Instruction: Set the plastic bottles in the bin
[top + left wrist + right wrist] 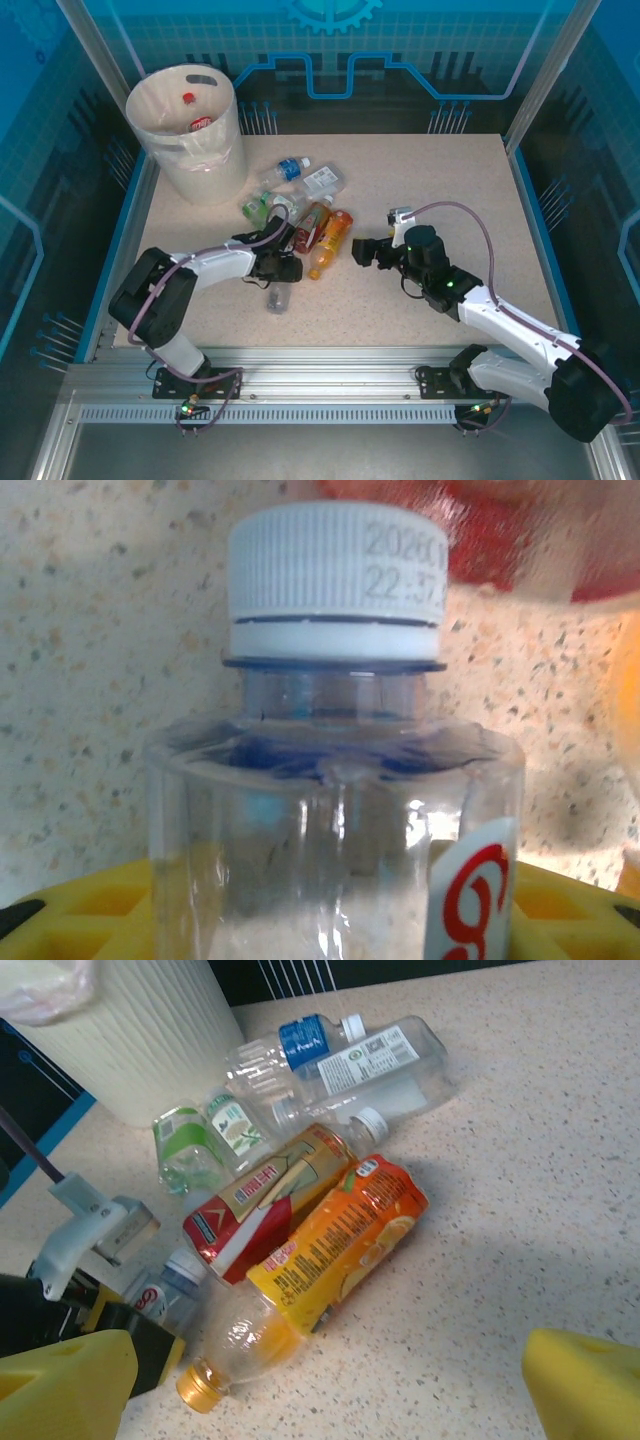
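Closest to the left wrist camera is a small clear bottle (335, 820) with a ribbed white cap (335, 570), the cap pointing away from the lens and a red-and-white label (470, 900) showing at the lower right. The yellow left fingers (70, 915) sit against its body on either side, just below the shoulder, pinching it there. That looks a sensible hold, since the body gives the pads broad sides to press on and the neck would likely slip. It lies low over the speckled counter (430, 180), at the near edge of the heap, so I judge the step in hand to be the pick-up, with the carry to the bin (205, 165) yet to come. That bin stands at the far left corner, well apart from the held bottle, and already has at least one bottle with a red cap (188, 98) inside. The left arm (215, 265) is the nearer one to it, which is likely why it does the picking. Other bottles lie on their sides in a loose heap between bin and arms: an orange bottle (335, 1245) touching a red-and-gold bottle (265, 1215), a green-labelled bottle (190, 1145), and a blue-labelled bottle (300, 1045) and a larger clear bottle (400, 1055) at the far side. The right fingers (590, 1380) are spread wide with nothing between them, hanging just right of the heap, probably placed there so the two arms do not cross.
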You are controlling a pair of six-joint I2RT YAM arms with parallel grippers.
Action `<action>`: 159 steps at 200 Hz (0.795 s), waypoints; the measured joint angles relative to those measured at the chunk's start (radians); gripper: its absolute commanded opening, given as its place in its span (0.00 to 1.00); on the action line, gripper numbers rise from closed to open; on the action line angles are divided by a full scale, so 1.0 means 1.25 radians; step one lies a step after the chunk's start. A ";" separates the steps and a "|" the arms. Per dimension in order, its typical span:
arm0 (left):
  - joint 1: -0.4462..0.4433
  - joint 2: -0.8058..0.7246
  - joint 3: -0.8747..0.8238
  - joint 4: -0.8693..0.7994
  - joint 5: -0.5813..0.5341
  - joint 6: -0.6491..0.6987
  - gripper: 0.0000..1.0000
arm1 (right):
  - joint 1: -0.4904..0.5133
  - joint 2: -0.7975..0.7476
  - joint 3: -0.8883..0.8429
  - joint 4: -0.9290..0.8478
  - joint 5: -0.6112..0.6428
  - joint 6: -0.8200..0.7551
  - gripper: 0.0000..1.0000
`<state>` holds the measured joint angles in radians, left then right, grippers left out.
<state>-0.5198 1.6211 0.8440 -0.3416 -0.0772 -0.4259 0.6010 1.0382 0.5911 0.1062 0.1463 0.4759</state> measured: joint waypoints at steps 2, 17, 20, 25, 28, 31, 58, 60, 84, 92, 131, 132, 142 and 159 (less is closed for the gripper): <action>0.000 -0.002 -0.002 0.000 0.000 -0.002 0.55 | 0.000 0.000 0.000 0.001 -0.001 0.002 1.00; 0.004 -0.030 -0.029 0.010 0.000 -0.014 0.54 | 0.000 0.000 0.003 0.005 -0.008 0.009 1.00; 0.006 -0.037 -0.034 0.011 0.000 -0.017 0.53 | 0.000 0.000 0.005 0.004 -0.009 0.010 1.00; 0.009 -0.047 -0.043 0.013 0.000 -0.019 0.53 | 0.000 0.000 0.011 -0.002 -0.013 0.010 1.00; 0.012 -0.054 -0.047 0.014 0.001 -0.022 0.54 | 0.000 0.000 0.016 -0.007 -0.015 0.011 1.00; 0.015 -0.061 -0.051 0.015 0.002 -0.024 0.53 | 0.000 0.000 0.021 -0.011 -0.017 0.011 1.00; 0.055 -0.125 -0.057 0.026 0.032 -0.053 0.53 | 0.000 0.000 0.062 -0.024 -0.036 0.010 1.00; 0.058 -0.132 -0.056 0.028 0.034 -0.053 0.53 | 0.000 0.000 0.064 -0.024 -0.038 0.010 1.00; 0.079 -0.189 -0.039 0.034 0.052 -0.065 0.53 | 0.000 0.002 0.067 -0.023 -0.047 0.010 1.00; 0.080 -0.204 -0.028 0.039 0.057 -0.069 0.53 | 0.000 0.004 0.067 -0.022 -0.047 0.010 1.00; 0.111 -0.266 0.023 0.138 0.070 -0.099 0.53 | 0.000 0.012 0.068 -0.023 -0.045 0.010 1.00; 0.113 -0.266 0.025 0.139 0.070 -0.099 0.53 | 0.000 0.012 0.068 -0.023 -0.045 0.010 1.00; 0.132 -0.270 0.039 0.174 0.068 -0.107 0.53 | 0.000 0.013 0.068 -0.022 -0.045 0.010 1.00; 0.164 -0.269 0.064 0.234 0.060 -0.126 0.53 | 0.000 0.013 0.070 -0.019 -0.046 0.010 1.00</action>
<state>-0.3145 1.2850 0.9241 -0.0490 -0.0021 -0.5838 0.6010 1.0546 0.6781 0.0830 0.0887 0.4889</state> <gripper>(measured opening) 0.532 0.999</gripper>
